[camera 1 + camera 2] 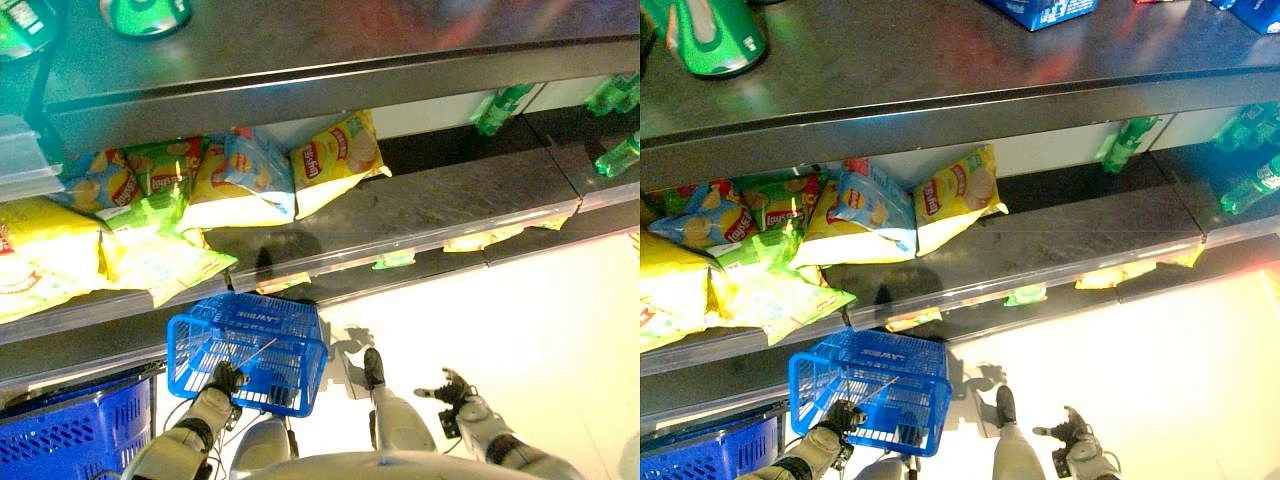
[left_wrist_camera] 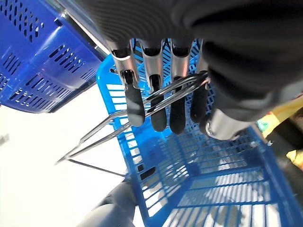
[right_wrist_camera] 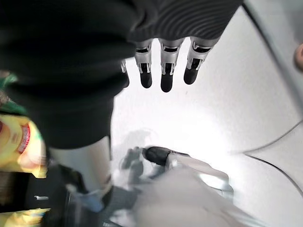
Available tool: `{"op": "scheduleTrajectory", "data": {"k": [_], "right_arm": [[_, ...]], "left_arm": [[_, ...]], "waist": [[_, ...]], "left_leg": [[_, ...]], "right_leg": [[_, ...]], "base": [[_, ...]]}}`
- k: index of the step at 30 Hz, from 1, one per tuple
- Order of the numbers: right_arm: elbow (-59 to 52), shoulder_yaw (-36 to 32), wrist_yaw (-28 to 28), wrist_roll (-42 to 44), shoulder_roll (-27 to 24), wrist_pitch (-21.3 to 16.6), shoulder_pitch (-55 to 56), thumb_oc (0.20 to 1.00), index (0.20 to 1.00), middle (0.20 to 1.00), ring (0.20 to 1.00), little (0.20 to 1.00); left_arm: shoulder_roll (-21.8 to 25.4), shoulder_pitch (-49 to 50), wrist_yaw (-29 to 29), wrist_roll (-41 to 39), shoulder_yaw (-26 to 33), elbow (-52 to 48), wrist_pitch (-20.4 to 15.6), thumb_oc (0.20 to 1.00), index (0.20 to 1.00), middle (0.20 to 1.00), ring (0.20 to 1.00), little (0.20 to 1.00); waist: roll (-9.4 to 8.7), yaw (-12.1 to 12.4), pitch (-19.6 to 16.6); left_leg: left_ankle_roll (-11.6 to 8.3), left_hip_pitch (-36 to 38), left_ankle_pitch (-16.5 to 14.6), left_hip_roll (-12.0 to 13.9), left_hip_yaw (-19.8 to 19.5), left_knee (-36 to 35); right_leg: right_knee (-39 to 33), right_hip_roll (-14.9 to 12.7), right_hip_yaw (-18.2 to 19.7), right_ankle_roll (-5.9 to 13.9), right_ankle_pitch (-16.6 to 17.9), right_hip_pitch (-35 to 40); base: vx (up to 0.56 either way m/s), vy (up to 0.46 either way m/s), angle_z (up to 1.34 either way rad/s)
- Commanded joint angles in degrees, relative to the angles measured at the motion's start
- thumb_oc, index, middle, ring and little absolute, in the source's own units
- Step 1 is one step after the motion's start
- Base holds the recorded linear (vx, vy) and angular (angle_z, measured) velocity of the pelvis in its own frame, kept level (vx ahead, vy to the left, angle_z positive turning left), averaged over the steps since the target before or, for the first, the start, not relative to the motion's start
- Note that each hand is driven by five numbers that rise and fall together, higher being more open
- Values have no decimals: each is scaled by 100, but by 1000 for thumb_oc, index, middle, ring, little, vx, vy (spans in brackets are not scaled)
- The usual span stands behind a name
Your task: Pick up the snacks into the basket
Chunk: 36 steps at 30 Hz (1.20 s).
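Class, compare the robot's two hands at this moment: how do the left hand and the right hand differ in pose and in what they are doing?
The left hand has its fingers curled round the metal wire handles of the light blue plastic basket, carrying it; the right hand holds nothing. The left hand is partly closed; the right hand's fingers are relaxed and spread over the pale floor. Both hang low, below the shelf of snack bags.

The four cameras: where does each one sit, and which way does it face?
Left eye view: on the head, facing down at the shelf of snack bags; both arms enter below.
Right eye view: beside it, sharing that scene.
Left wrist view: on the left wrist, along the left hand curled round the handle of the blue basket, also seen from the head.
Right wrist view: along the relaxed right hand, facing the floor.
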Motion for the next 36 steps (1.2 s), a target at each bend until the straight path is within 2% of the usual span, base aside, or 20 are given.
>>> {"op": "scheduleTrajectory", "data": {"k": [1,2,3,4,6,7,9,10,12,15,19,25,26,28,29,31,32,36], "right_arm": [[-1779,-593,63,-169,-796,-440,21,1000,1000,1000,1000,1000],[-1956,-676,97,-130,-903,-530,57,1000,1000,1000,1000,1000],[-2249,-762,149,-79,-986,-565,36,1000,1000,1000,1000,1000],[-2468,-814,149,-83,-1061,-621,2,1000,1000,1000,1000,1000],[-2851,-897,122,-121,-1214,-667,-170,1000,1000,1000,1000,1000],[-3107,-967,45,-186,-1333,-648,-353,1000,1000,1000,1000,1000],[-3113,-970,46,-187,-1337,-641,-355,1000,1000,1000,1000,1000],[-3397,-1069,-14,-236,-1515,-635,-564,1000,1000,1000,1000,1000],[-3542,-1152,-40,-181,-1568,-631,-636,1000,1000,1000,1000,1000],[-3847,-1302,-205,-29,-1770,-641,-1061,1000,1000,1000,1000,1000],[-3688,-1127,-301,276,-1817,-618,-1503,1000,1000,1000,1000,1000],[-2366,-179,-463,470,-2059,-335,-2994,1000,1000,1000,1000,1000],[-1650,217,-488,550,-2122,-206,-3560,1000,1000,1000,1000,1000],[-1328,413,-482,539,-2153,-135,-3850,1000,1000,1000,1000,1000],[-606,760,-467,571,-2171,-33,-4375,1000,1000,1000,1000,1000],[-603,763,-467,572,-2171,-34,-4379,1000,1000,1000,1000,1000],[293,1058,-459,629,-2170,101,-5026,1000,1000,1000,1000,1000],[973,1185,-466,764,-2147,175,-5584,1000,1000,1000,1000,1000]], "left_arm": [[319,370,115,163,71,7,-52,420,420,420,420,420],[338,372,121,181,121,82,-51,410,410,410,410,410],[334,389,124,207,172,172,-39,310,310,310,310,310],[325,375,149,262,167,187,-40,275,275,275,275,275],[311,298,150,349,132,121,-19,272,272,272,272,272],[276,223,170,339,134,174,14,313,313,313,313,313],[271,216,171,339,136,178,13,316,316,316,316,316],[268,119,198,318,179,261,34,231,231,231,231,231],[254,90,203,297,195,288,42,200,200,200,200,200],[232,59,238,244,161,269,80,200,200,200,200,200],[232,3,260,109,92,271,108,200,200,200,200,200],[266,-193,291,-121,-198,348,150,200,200,200,200,200],[318,-278,319,-224,-311,408,158,200,200,200,200,200],[330,-304,318,-284,-315,442,164,200,200,200,200,200],[371,-347,339,-384,-389,504,130,200,200,200,200,200],[371,-347,339,-384,-387,504,130,200,200,200,200,200],[485,-387,376,-513,-444,506,123,200,200,200,200,200],[692,-446,458,-571,-533,300,86,200,200,200,200,200]], "waist": [[253,37,-41],[272,40,-43],[293,46,-53],[325,47,-64],[356,77,-95],[374,105,-100],[379,94,-91],[392,124,-98],[401,126,-98],[385,192,-77],[347,257,-31],[219,449,106],[166,555,157],[149,585,179],[111,667,233],[112,665,234],[85,784,288],[80,926,363]], "left_leg": [[224,-217,-237,-213,-396,8],[208,-213,-217,-199,-436,8],[186,-212,-188,-181,-485,8],[167,-222,-161,-165,-542,8],[135,-231,-116,-123,-619,8],[110,-235,-73,-96,-687,8],[109,-232,-72,-95,-697,8],[90,-259,-39,-63,-759,8],[85,-269,-32,-58,-792,8],[88,-286,-30,-56,-900,8],[106,-307,-28,-65,-963,8],[149,-391,-7,-141,-1073,8],[162,-461,17,-180,-1105,8],[168,-495,27,-195,-1117,8],[175,-571,49,-225,-1148,8],[175,-571,50,-225,-1149,8],[182,-687,82,-263,-1190,8],[200,-850,124,-338,-1259,8]], "right_leg": [[292,295,133,90,-321,-100],[284,305,77,66,-345,-61],[254,329,28,38,-362,-13],[216,342,-31,19,-377,27],[181,373,-130,-10,-411,90],[173,400,-195,-41,-441,141],[174,400,-206,-42,-443,148],[197,420,-243,-75,-488,158],[212,422,-276,-83,-500,166],[308,413,-359,-105,-543,148],[370,384,-418,-103,-563,123],[470,301,-526,-73,-557,32],[453,271,-545,-59,-518,0],[442,263,-555,-56,-502,-26],[404,234,-578,-39,-461,-58],[404,234,-579,-39,-461,-57],[348,200,-613,-20,-418,-108],[270,154,-669,9,-348,-166]], "base": [[2,-121,21],[-3,-133,27],[-11,-120,34],[-6,-130,37],[11,-123,27],[8,-97,21],[0,-50,29],[3,-56,18],[8,-45,12],[2,-21,14],[-2,0,17],[-5,24,12],[-11,31,8],[-9,37,10],[-4,33,18],[3,44,17],[9,54,5],[14,70,9]]}}
